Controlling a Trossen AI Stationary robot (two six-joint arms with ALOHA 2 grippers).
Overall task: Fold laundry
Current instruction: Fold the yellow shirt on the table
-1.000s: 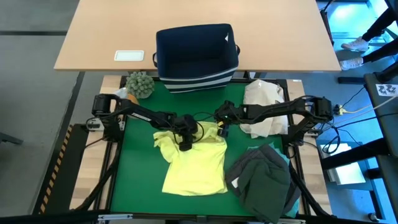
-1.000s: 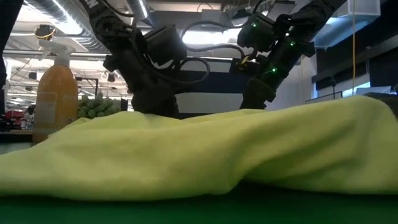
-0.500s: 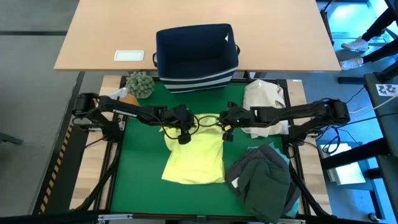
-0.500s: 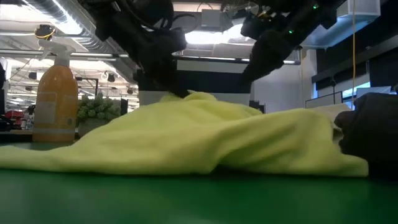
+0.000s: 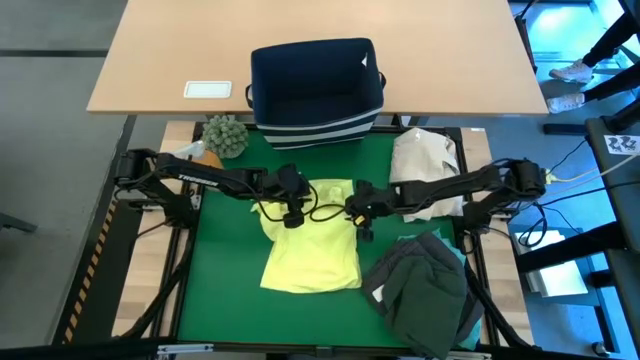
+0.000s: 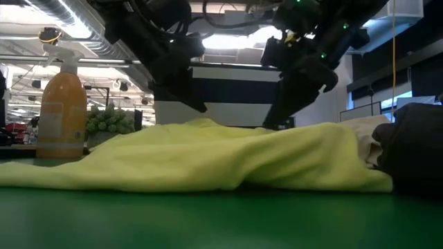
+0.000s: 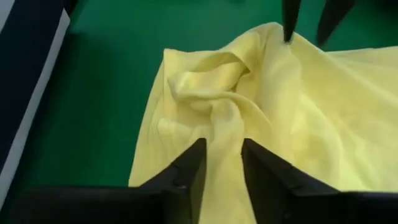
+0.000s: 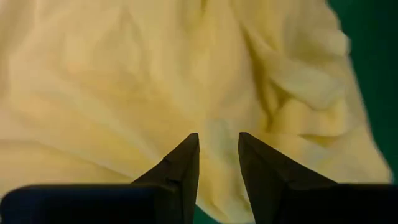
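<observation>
Looking down at the bench (image 5: pixel 215 250), I've got the yellow-green shirt (image 5: pixel 312 250) lying crumpled mid-mat, next to the dark garment pile (image 5: pixel 425 290). Left gripper (image 7: pixel 222 163) sits over the shirt's top edge, fingers slightly parted with nothing between them. Right gripper (image 8: pixel 218 155) is at the opposite top corner, also slightly apart; can't tell if it actually pinches cloth.

Bright overhead light, blurry right-wrist view.

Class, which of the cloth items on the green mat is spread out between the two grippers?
The yellow-green shirt; the dark grey garments and cream bundle sit bunched to the right.
</observation>
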